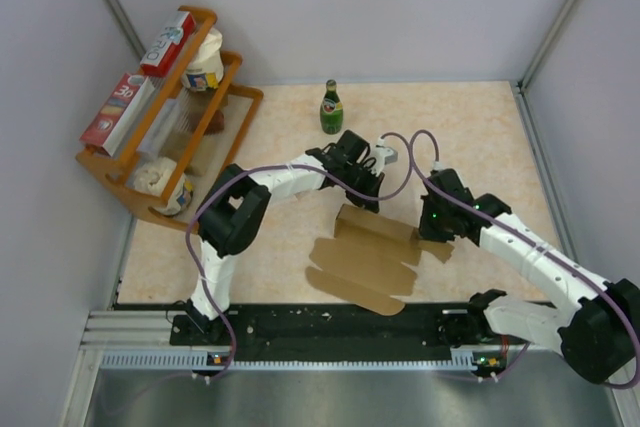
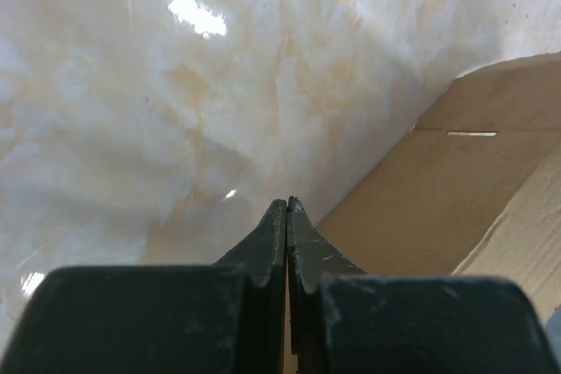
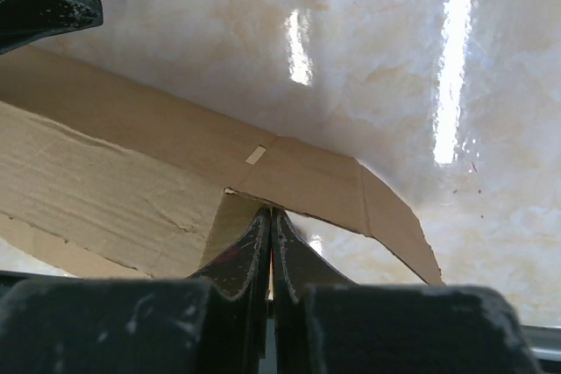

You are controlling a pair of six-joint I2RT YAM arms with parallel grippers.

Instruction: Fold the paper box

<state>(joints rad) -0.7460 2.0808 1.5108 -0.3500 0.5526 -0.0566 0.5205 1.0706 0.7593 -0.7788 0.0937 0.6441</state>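
Observation:
The paper box (image 1: 362, 265) is a flat brown die-cut cardboard sheet near the table's front middle, its back panel (image 1: 378, 224) folded up. My left gripper (image 1: 366, 197) is shut and empty just behind the back panel's middle; in the left wrist view its tips (image 2: 287, 204) hover over the table just left of the cardboard (image 2: 456, 199). My right gripper (image 1: 432, 234) is shut at the sheet's right end; in the right wrist view its tips (image 3: 270, 213) touch the lower edge of the raised cardboard (image 3: 307, 177). I see no cardboard between its jaws.
A green bottle (image 1: 331, 108) stands at the back middle. A tilted wooden rack (image 1: 222, 112) at the back left holds red-and-white boxes (image 1: 166, 44) and white tubs. Grey walls enclose the table. A black rail (image 1: 330, 322) runs along the front edge.

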